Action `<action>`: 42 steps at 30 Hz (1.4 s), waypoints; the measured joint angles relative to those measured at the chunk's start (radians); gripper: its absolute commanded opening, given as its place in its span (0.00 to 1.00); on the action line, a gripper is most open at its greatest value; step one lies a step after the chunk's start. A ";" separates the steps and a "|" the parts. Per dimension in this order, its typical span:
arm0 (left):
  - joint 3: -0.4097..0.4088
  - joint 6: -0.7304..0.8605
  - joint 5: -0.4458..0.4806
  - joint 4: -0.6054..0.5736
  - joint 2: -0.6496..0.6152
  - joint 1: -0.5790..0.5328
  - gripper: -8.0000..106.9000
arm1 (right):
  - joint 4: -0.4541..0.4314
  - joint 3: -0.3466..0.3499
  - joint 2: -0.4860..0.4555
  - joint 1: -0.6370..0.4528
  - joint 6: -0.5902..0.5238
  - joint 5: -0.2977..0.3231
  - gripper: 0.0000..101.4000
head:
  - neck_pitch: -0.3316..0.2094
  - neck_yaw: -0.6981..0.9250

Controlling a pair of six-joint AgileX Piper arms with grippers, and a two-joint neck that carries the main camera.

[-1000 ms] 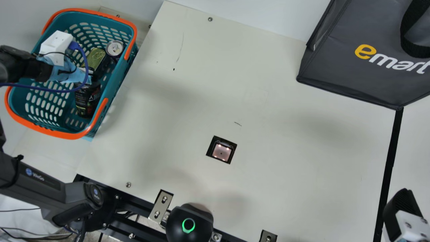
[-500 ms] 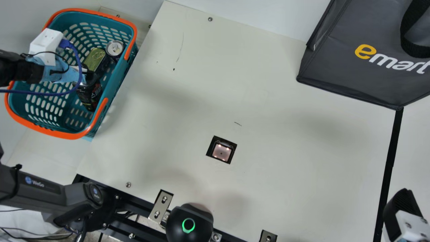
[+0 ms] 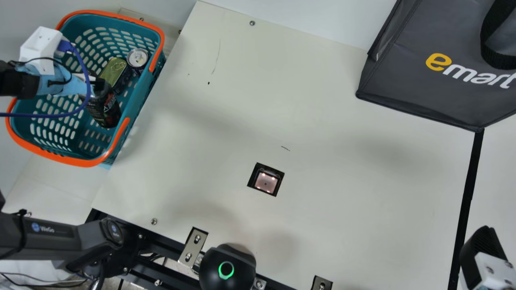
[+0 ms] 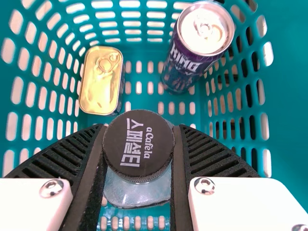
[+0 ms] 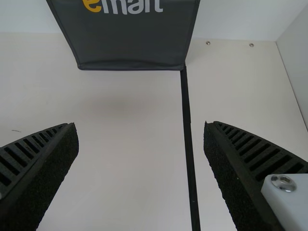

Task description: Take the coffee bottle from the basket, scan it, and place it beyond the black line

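In the main view my left gripper [image 3: 95, 85] is inside the teal basket [image 3: 139, 94], at the top of the dark coffee bottle [image 3: 105, 109], which leans at a tilt. The left wrist view has the bottle's black cap [image 4: 138, 144] squeezed between the two fingers of my left gripper [image 4: 139, 149]. At the main view's lower right corner is part of my right gripper [image 3: 479, 253], beside the black line [image 3: 467, 197]. In the right wrist view the fingers of my right gripper [image 5: 141, 159] stand wide apart over the table, with the black line [image 5: 188, 134] between them.
A gold tin [image 3: 114, 72] and a purple can [image 3: 137, 59] share the basket. The scanner window [image 3: 266, 181] is set into the table's middle. A grey bag [image 3: 435, 80] stands at the back right, and a black rounded device [image 3: 227, 268] sits at the front edge.
My left gripper has shifted toward the main view's left and slightly up, and the bottle's top has come along. The bottle has tilted inside the basket. The right gripper has kept still.
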 measured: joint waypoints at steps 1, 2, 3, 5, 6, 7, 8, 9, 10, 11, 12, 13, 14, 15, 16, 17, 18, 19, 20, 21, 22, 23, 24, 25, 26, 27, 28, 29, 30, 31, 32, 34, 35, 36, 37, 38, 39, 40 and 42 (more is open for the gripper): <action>-0.002 -0.003 0.009 0.000 -0.006 0.002 0.16 | 0.000 0.000 0.000 0.000 0.000 0.000 0.90 | 0.000 0.000; -0.007 -0.005 0.016 0.000 -0.014 0.004 0.16 | 0.000 0.000 0.000 0.000 0.000 0.000 0.90 | 0.000 0.000; -0.009 -0.008 0.022 0.000 -0.021 0.006 0.16 | 0.000 0.000 0.000 0.000 0.000 0.000 0.90 | 0.000 0.000; -0.018 -0.014 0.037 -0.004 -0.033 0.012 0.16 | 0.000 0.000 0.000 0.000 0.000 0.000 0.90 | 0.000 0.000; -0.024 -0.014 0.045 -0.004 -0.039 0.012 0.16 | 0.000 0.000 0.000 0.000 0.000 0.000 0.90 | 0.000 0.000; -0.029 -0.018 0.055 -0.004 -0.045 0.014 0.16 | 0.000 0.000 0.000 0.000 0.000 0.000 0.90 | 0.000 0.000; -0.036 -0.018 0.060 -0.006 -0.051 0.016 0.16 | 0.000 0.000 0.000 0.000 0.000 0.000 0.90 | 0.000 0.000; -0.041 -0.018 0.072 -0.008 -0.055 0.018 0.16 | 0.000 0.000 0.000 0.000 0.000 0.000 0.90 | 0.000 0.000; -0.046 -0.018 0.081 -0.010 -0.059 0.022 0.16 | 0.000 0.000 0.000 0.000 0.000 0.000 0.90 | 0.000 0.000; -0.053 -0.018 0.094 -0.013 -0.064 0.025 0.16 | 0.000 0.000 0.000 0.000 0.000 0.000 0.90 | 0.000 0.000; -0.061 -0.015 0.101 -0.015 -0.068 0.028 0.16 | 0.000 0.000 0.000 0.000 0.000 0.000 0.90 | 0.000 0.000; -0.069 -0.013 0.113 -0.017 -0.073 0.032 0.16 | 0.000 0.000 0.000 0.000 0.000 0.000 0.90 | 0.000 0.000; -0.076 -0.011 0.121 -0.020 -0.075 0.035 0.16 | 0.000 0.000 0.000 0.000 0.000 0.000 0.90 | 0.000 0.000; -0.083 -0.009 0.130 -0.022 -0.080 0.040 0.16 | 0.000 0.000 0.000 0.000 0.000 0.000 0.90 | 0.000 0.000; -0.089 -0.007 0.143 -0.024 -0.082 0.043 0.16 | 0.000 0.000 0.000 0.000 0.000 0.000 0.90 | 0.000 0.000; -0.098 -0.002 0.156 -0.027 -0.087 0.048 0.16 | 0.000 0.000 0.000 0.000 0.000 0.000 0.90 | 0.000 0.000; -0.105 0.001 0.164 -0.032 -0.090 0.052 0.16 | 0.000 0.000 0.000 0.000 0.000 0.000 0.90 | 0.000 0.000; -0.110 0.003 0.177 -0.032 -0.092 0.054 0.16 | 0.000 0.000 0.000 0.000 0.000 0.000 0.90 | 0.000 0.000; -0.118 0.008 0.188 -0.037 -0.096 0.060 0.16 | 0.000 0.000 0.000 0.000 0.000 0.000 0.90 | 0.000 0.000; -0.126 0.010 0.199 -0.040 -0.099 0.065 0.16 | 0.000 0.000 0.000 0.000 0.000 0.000 0.90 | 0.000 0.000; -0.134 0.012 0.208 -0.042 -0.101 0.067 0.16 | 0.000 0.000 0.000 0.000 0.000 -0.001 0.90 | 0.000 0.000; -0.140 0.014 0.221 -0.046 -0.105 0.072 0.16 | 0.000 0.000 0.000 0.000 0.000 -0.001 0.90 | 0.000 0.000; -0.149 0.016 0.232 -0.046 -0.110 0.074 0.16 | 0.000 0.000 0.000 0.000 0.000 -0.001 0.90 | 0.000 0.000; -0.154 0.019 0.238 -0.048 -0.114 0.076 0.16 | 0.000 0.000 0.000 0.000 0.000 -0.001 0.90 | 0.000 0.000; -0.161 0.021 0.250 -0.048 -0.118 0.079 0.16 | 0.000 0.000 0.000 0.000 0.000 -0.001 0.90 | 0.000 0.000; -0.167 0.022 0.259 -0.053 -0.124 0.081 0.16 | 0.000 0.000 0.000 0.000 0.000 -0.001 0.90 | 0.000 0.000; -0.169 0.025 0.269 -0.053 -0.129 0.081 0.16 | 0.000 0.000 0.000 0.000 0.000 -0.001 0.90 | 0.000 0.000; -0.177 0.027 0.280 -0.055 -0.135 0.081 0.16 | 0.000 0.000 0.000 0.000 0.000 -0.001 0.90 | 0.000 0.000; -0.179 0.030 0.289 -0.058 -0.141 0.081 0.16 | 0.000 0.000 0.000 0.000 0.000 -0.001 0.90 | 0.000 0.000; -0.184 0.030 0.299 -0.059 -0.145 0.081 0.16 | 0.000 0.000 0.000 0.000 0.000 -0.001 0.90 | 0.000 0.000; -0.187 0.032 0.310 -0.062 -0.152 0.079 0.16 | 0.000 0.000 0.000 0.000 0.000 -0.001 0.90 | 0.000 0.000; -0.191 0.032 0.329 -0.066 -0.167 0.074 0.16 | 0.000 0.000 0.000 0.000 0.000 -0.001 0.90 | 0.000 0.000; -0.193 0.032 0.336 -0.066 -0.177 0.069 0.16 | 0.000 0.000 0.000 0.000 0.000 -0.001 0.90 | 0.000 0.000; -0.193 0.032 0.343 -0.068 -0.185 0.064 0.16 | 0.000 0.000 0.000 0.000 0.000 -0.001 0.90 | 0.000 0.000; -0.194 0.029 0.348 -0.070 -0.192 0.061 0.16 | 0.000 0.000 0.000 0.000 0.000 -0.001 0.90 | 0.000 0.000; -0.194 0.027 0.356 -0.072 -0.201 0.053 0.16 | 0.000 0.000 0.000 0.000 0.000 -0.001 0.90 | 0.000 0.000; -0.195 0.023 0.361 -0.072 -0.209 0.046 0.16 | 0.000 0.000 0.000 0.000 0.000 -0.001 0.90 | 0.000 0.000; -0.197 0.020 0.366 -0.076 -0.216 0.039 0.16 | 0.000 0.000 0.000 0.000 0.000 -0.001 0.90 | 0.000 0.000; -0.202 0.010 0.372 -0.079 -0.229 0.024 0.16 | 0.000 0.000 0.000 0.000 0.000 -0.001 0.90 | 0.000 0.000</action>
